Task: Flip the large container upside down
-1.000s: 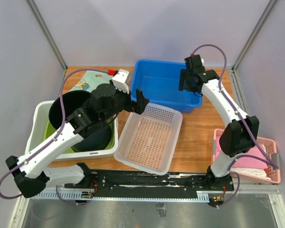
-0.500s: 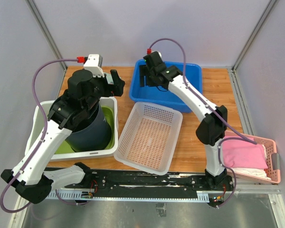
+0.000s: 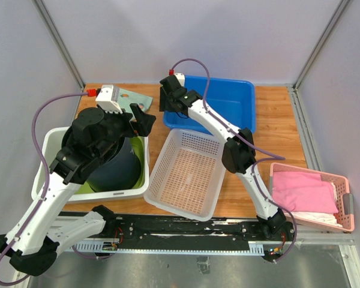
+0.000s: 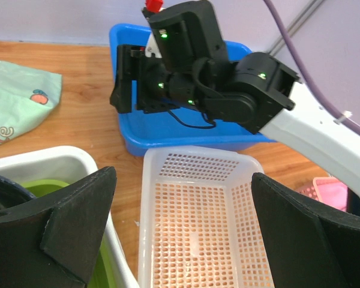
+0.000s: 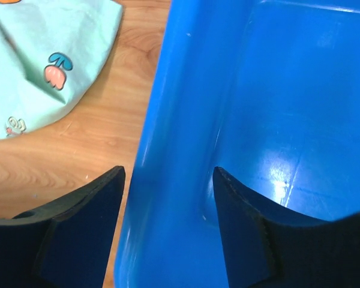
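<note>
The large container, a blue plastic bin (image 3: 228, 99), stands upright at the back of the table, also in the left wrist view (image 4: 186, 129). My right gripper (image 3: 171, 103) is open and straddles its left wall (image 5: 168, 120): one finger hangs outside over the wood, the other inside the bin, and the rim lies between them with neither finger pressing on it (image 5: 168, 171). My left gripper (image 3: 141, 117) hovers open and empty (image 4: 183, 174) between the white tub and the white basket, clear of the bin. From there I see the right gripper (image 4: 135, 81) on the bin's rim.
A white perforated basket (image 3: 189, 174) sits right in front of the blue bin. A white tub (image 3: 48, 156) at the left holds a green liner and a dark bucket (image 3: 114, 171). A mint cloth (image 3: 129, 99) lies beside the bin's left wall. A pink basket (image 3: 312, 195) sits at the front right.
My right arm swung from the bin's right side across to its left rim, and its jaws narrowed slightly. My left arm pulled back from the white basket towards the white tub.
</note>
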{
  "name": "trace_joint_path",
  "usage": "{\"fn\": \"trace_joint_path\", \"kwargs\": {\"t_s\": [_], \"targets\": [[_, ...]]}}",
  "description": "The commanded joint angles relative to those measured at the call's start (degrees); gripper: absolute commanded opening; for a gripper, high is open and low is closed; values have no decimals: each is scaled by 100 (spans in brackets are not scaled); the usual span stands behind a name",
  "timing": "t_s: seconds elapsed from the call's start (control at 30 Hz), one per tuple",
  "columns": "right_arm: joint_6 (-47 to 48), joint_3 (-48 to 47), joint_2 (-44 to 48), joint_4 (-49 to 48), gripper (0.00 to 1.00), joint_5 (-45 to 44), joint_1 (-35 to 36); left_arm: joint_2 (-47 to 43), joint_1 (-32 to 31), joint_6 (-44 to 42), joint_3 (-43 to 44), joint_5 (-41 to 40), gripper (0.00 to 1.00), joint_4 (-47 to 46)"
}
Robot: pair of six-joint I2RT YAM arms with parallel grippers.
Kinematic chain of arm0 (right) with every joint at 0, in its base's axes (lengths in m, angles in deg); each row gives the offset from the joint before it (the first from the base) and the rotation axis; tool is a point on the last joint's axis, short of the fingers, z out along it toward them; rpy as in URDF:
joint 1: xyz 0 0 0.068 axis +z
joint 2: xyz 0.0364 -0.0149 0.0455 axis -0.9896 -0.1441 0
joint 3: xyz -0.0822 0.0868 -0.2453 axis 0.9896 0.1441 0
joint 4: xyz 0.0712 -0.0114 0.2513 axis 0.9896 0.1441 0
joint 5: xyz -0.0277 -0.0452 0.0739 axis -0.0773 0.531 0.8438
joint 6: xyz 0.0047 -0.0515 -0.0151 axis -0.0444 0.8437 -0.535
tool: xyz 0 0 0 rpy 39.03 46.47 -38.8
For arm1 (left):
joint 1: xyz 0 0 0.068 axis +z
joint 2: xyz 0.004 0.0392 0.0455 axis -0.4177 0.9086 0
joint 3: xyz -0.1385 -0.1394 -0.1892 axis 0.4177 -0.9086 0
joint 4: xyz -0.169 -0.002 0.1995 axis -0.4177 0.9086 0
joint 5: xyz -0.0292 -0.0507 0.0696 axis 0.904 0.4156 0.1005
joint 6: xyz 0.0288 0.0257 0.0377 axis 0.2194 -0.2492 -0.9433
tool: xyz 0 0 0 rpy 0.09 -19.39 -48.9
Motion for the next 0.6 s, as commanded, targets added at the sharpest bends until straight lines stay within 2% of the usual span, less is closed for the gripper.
{"fn": "trace_joint_path", "kwargs": {"t_s": [0.0, 0.23, 0.43, 0.57], "targets": [[-417, -396, -331, -294, 60, -565, 25, -90, 36, 121, -91, 486, 99, -327], [-779, -584, -524, -311, 33, -275, -102, -121, 37, 78, -187, 616, 99, -445], [-800, -381, -225, -363, 1, -14, -136, -160, 36, 66, -264, 644, 99, -540], [-805, -247, 231, -428, 1, 134, -120, -127, 35, 19, -265, 660, 99, -573]]}}
